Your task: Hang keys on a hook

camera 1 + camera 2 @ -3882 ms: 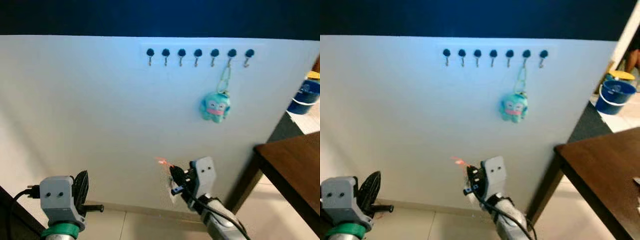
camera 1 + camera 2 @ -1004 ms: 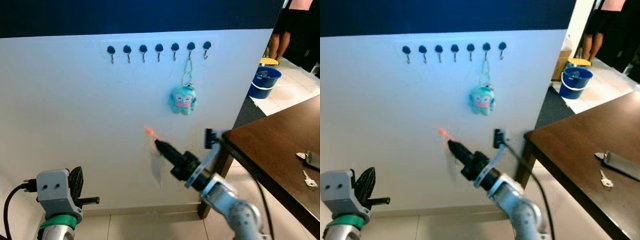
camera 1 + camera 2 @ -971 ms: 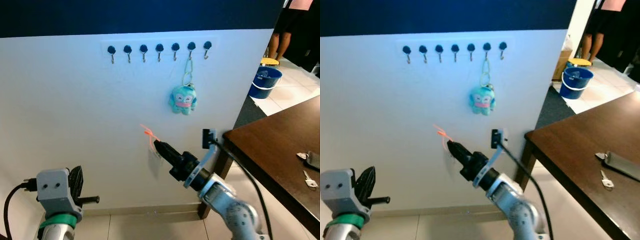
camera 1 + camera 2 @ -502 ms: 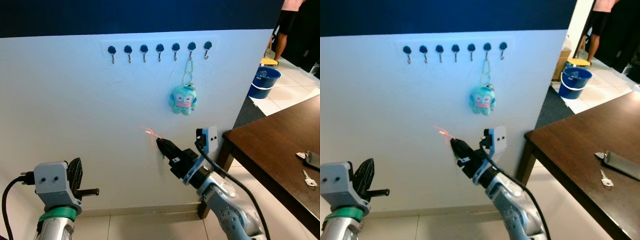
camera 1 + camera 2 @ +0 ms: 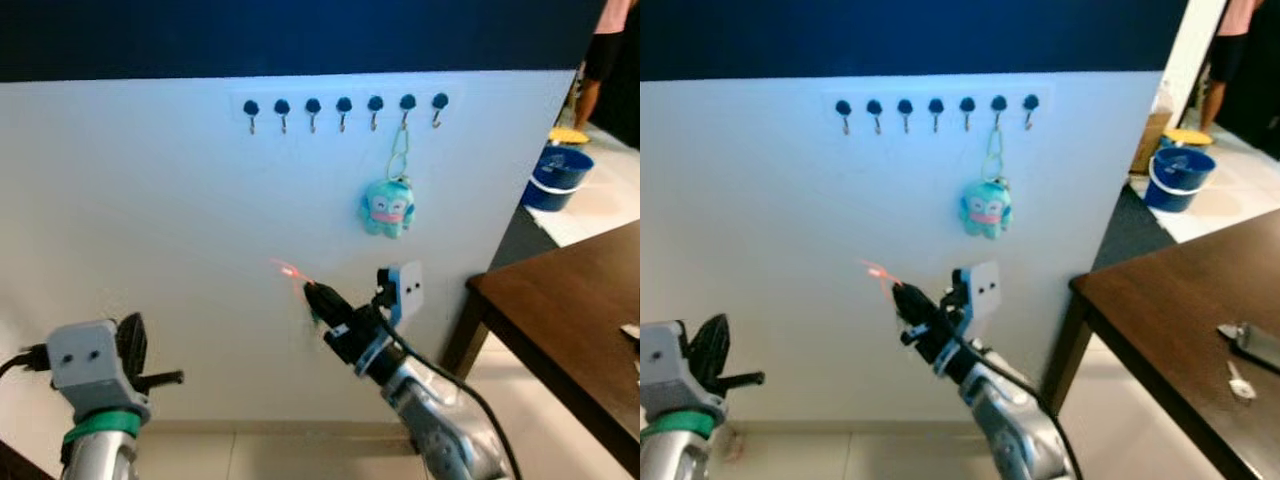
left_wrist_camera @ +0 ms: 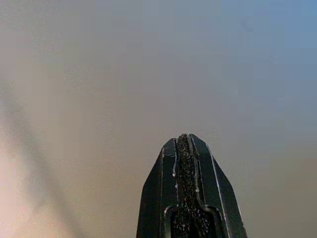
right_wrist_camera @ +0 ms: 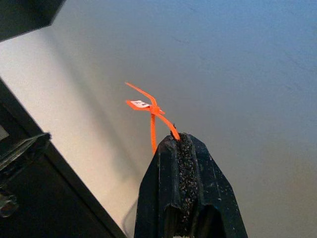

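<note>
Seven hooks (image 5: 343,106), one plush keychain (image 5: 386,209) — right gripper (image 7: 179,137) pinches an orange tag (image 7: 151,110); left gripper (image 6: 183,139) pressed closed, empty.

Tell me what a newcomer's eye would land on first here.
Probably the teal plush keychain, hanging on its loop from the sixth hook from the robot's left in the row of hooks high on the white wall. Next comes the bright orange tag, pinched in the shut fingers of the right gripper, raised toward the wall below the hooks.

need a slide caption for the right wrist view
Right gripper shut on an orange tag loop, held up before a pale wall.
</note>
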Available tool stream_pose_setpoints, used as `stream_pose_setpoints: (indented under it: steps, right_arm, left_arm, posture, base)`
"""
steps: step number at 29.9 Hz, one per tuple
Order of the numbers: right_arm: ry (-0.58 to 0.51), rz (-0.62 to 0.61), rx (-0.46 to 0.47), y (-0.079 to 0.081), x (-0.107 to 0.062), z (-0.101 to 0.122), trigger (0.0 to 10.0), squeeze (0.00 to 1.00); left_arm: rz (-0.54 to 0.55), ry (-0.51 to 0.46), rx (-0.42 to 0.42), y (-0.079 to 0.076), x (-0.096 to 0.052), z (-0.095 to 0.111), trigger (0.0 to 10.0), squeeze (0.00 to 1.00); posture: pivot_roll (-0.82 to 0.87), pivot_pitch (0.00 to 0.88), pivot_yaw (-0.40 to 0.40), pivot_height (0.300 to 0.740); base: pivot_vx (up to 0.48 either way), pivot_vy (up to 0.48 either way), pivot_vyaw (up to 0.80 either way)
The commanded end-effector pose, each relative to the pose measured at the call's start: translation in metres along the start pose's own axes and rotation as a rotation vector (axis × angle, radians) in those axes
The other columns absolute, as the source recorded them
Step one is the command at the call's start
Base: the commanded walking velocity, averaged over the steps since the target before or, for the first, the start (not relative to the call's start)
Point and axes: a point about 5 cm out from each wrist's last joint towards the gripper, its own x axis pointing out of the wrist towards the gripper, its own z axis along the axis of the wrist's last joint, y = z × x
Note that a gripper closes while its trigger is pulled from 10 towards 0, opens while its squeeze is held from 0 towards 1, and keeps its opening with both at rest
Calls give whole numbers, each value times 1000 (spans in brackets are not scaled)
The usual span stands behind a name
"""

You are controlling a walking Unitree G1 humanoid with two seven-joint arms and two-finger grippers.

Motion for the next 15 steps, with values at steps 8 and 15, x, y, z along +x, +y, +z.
stream_pose_setpoints:
  steps: [8,15]
  right_arm:
    - [-9,7,-18,0,-1,-3,10000,0]
    - [-7,16,-22,0,0,-2,10000,0]
  left_arm:
    - [14,10,-2,4,-2,-2,10000,0]
    - [26,12,-7,7,-3,-2,10000,0]
  posture:
    - [-83,50,114,740]
    - [-81,53,110,740]
  base:
    - [270,0,0]
    - [229,0,0]
